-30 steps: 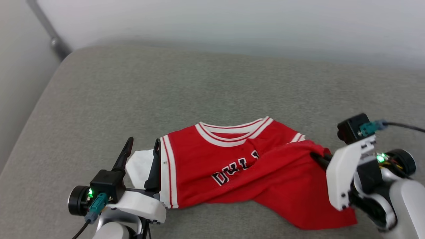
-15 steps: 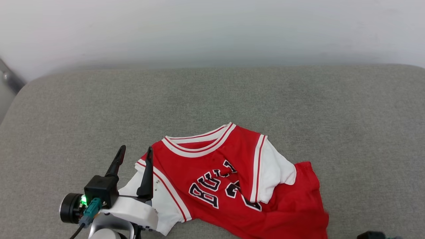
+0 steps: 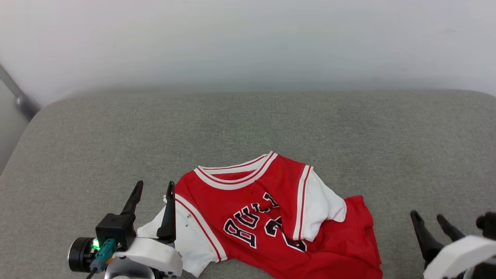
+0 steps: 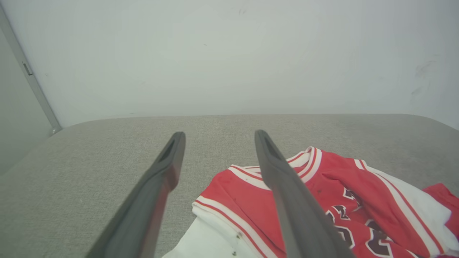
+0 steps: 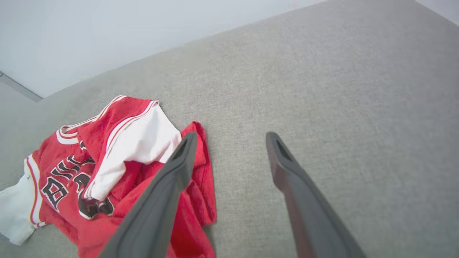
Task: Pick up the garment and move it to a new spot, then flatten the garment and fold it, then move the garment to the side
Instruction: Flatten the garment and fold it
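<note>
The garment (image 3: 271, 217) is lying rumpled at the front edge of the grey cushion (image 3: 271, 124), about midway along it, collar pointing toward the pale wall (image 3: 248, 38) behind. It is showing its red front. One white sleeve is folding inward across the chest, and the red hem is bunching up toward the robot's right. The other white sleeve is spreading out toward the front left.

Black letters with white outlines are running slantwise over the chest. "BUL" is reading clearly, and the rest is disappearing under that folded sleeve. Below the letters a black figure is peeking out, too covered to read.

The left gripper (image 3: 154, 183) is hovering with its fingers spread and nothing between them, its inner finger crossing over the spread sleeve. The right gripper (image 3: 427, 215) is sitting just beside the bunched hem at the front right, fingers parted over bare cushion, gripping nothing.
</note>
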Available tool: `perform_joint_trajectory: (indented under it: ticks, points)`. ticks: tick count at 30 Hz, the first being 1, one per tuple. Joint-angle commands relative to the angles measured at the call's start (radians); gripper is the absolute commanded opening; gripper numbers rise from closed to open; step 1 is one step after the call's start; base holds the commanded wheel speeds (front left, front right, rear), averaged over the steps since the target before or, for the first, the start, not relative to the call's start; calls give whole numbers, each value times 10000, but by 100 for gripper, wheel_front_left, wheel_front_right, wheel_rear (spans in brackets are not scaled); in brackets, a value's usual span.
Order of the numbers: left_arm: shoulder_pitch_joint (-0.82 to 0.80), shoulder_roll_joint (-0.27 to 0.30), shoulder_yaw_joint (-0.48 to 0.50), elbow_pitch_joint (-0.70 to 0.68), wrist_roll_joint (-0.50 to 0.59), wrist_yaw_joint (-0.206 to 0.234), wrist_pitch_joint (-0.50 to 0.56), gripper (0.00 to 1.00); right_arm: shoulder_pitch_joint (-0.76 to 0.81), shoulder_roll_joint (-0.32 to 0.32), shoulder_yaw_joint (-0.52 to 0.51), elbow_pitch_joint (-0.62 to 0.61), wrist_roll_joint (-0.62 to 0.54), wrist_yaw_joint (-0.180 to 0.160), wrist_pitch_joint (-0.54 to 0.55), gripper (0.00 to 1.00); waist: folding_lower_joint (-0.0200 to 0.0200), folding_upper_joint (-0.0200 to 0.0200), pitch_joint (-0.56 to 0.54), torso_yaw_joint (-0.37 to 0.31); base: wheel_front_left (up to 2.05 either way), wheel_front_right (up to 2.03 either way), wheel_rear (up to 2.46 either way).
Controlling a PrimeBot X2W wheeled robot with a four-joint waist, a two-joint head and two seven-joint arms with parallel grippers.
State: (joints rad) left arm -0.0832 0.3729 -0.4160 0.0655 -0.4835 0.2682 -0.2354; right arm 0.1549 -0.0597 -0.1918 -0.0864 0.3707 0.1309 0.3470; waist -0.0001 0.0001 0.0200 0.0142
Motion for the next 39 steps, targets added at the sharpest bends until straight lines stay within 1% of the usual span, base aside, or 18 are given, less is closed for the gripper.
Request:
perform_joint_trajectory:
  ticks: [1,4,6,10,14,19,22,23,24,25,26,29,33,36,39]
  points:
    - [11,-11,-30,-83,-4,43,-12,100,-778,-273,79,352,1,-3,242,100,1,-1,80,126,0,0,0]
    - [-225,-77,-71,-138,25,-5,-32,100,-2006,-579,498,1115,253,-3,1071,100,1,-1,325,403,0,0,0]
    - [-385,-164,-123,-132,47,-45,-57,100,-2756,-876,818,1683,397,-3,1819,100,1,-1,545,668,0,0,0]
    - [-890,-371,-298,-85,153,-270,-117,100,-4071,-1351,1408,2704,609,-3,3616,100,1,-1,1170,1309,0,0,0]
    - [-1240,-636,-392,98,227,-431,-200,100,-5049,-1600,1861,3484,525,-3,5265,100,1,-1,1644,1769,0,0,0]
    - [-1508,-959,-337,329,269,-564,-268,100,-5594,-1774,2140,4421,292,-3,6437,100,1,-1,2017,2061,0,0,0]
    - [-1536,-1104,-220,489,319,-646,-296,100,-5534,-1733,2259,4896,215,-3,6762,100,1,-1,2111,2109,0,0,0]
    - [-1534,-1145,-172,533,329,-690,-304,100,-5526,-1717,2267,4972,205,-3,6798,65,1,-1,2123,2103,0,0,0]
    - [-1530,-1175,-118,560,345,-717,-310,100,-5527,-1708,2285,4999,198,-5,6810,17,1,-1,2128,2087,0,0,0]
    - [-1530,-1175,-118,560,345,-717,-310,100,-5527,-1708,2285,4999,198,-5,6810,17,1,-1,2128,2087,0,0,0]
    - [-1513,-1200,-52,565,366,-727,-313,100,-5543,-1715,2315,4979,216,-3,6838,0,1,-1,2122,2053,0,0,0]
    - [-1371,-1276,149,574,482,-777,-315,100,-5814,-1916,2445,4507,271,-3,6628,0,1,-1,2108,1931,0,0,0]
    - [-1331,-1390,320,566,651,-904,-318,100,-6251,-2560,2481,3567,281,-3,6432,0,1,-1,2105,1772,0,0,0]
    - [-1298,-1452,450,532,781,-1008,-319,100,-6356,-3019,2192,2847,120,-5,6622,0,1,-1,2155,1660,0,0,0]
    - [-1328,-1497,556,486,890,-1104,-310,100,-6408,-3462,1581,2120,-139,-3,7007,0,1,-1,2289,1567,0,0,0]
